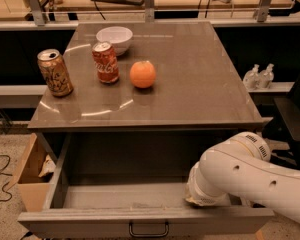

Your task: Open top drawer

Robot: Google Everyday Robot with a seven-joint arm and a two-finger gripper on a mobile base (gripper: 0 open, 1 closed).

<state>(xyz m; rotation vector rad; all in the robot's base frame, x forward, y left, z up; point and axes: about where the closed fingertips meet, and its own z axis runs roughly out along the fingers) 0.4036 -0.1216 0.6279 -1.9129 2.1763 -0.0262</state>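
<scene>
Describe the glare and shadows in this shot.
Camera view: curved glare streaks cross the tabletop before the red can; the top drawer lies in shadow under it; the gripper, at the drawer's right front, is mostly hidden beneath the white arm.

Table (190,84), grey top. I count four items, far left to middle: gold can (55,73), red can (105,62), white bowl (114,37) behind it, orange (142,74). Gripper (196,200): near right, down in the top drawer (140,219).

Matt metal top drawer (90,220), gripper (196,200) inside
</scene>
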